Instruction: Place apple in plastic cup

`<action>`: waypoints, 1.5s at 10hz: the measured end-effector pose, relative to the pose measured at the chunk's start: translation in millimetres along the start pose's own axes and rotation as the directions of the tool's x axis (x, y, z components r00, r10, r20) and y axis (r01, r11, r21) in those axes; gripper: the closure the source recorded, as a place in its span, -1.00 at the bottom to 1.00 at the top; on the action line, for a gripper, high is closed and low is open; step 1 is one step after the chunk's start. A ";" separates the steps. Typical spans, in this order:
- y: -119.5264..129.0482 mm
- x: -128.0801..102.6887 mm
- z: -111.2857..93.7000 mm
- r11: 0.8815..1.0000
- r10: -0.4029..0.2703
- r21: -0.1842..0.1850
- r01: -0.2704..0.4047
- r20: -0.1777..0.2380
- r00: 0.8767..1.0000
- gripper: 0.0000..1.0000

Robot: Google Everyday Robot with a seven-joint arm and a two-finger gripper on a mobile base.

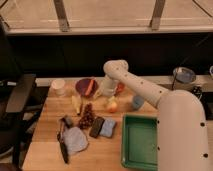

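Note:
The apple (112, 106), small, round and yellow-orange with a reddish blush, sits on the wooden table near its middle. The plastic cup (138, 102), small and light blue, stands upright just right of the apple. My gripper (106, 94) hangs at the end of the white arm, directly above and slightly left of the apple, close over it. The arm reaches in from the right and covers part of the red-orange bowl (119, 88) behind it.
A green tray (140, 142) lies at the front right. A dark bowl (85, 86), a white cup (59, 87), a pale banana-like piece (76, 104), a grape bunch (87, 117), small packets (102, 127), a cloth (75, 139) and a black tool (63, 145) lie to the left.

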 end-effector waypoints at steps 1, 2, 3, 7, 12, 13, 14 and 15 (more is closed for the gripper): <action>-3.5 1.3 3.4 1.000 -0.020 0.004 0.020 0.009 1.000 -0.33; -3.3 1.9 3.4 1.000 -0.021 0.004 0.021 0.008 1.000 -0.33; -3.1 2.3 3.3 1.000 -0.021 0.003 0.021 0.007 1.000 -0.33; -1.9 3.1 3.2 1.000 -0.019 0.002 0.019 0.006 1.000 -0.33; -1.0 3.7 3.0 1.000 -0.017 0.001 0.017 0.005 1.000 -0.33; -0.9 3.9 3.0 1.000 -0.017 0.001 0.017 0.005 1.000 -0.33; -0.8 3.9 3.0 1.000 -0.017 0.001 0.017 0.005 1.000 -0.33; -0.6 4.1 2.9 1.000 -0.017 0.001 0.017 0.005 1.000 -0.33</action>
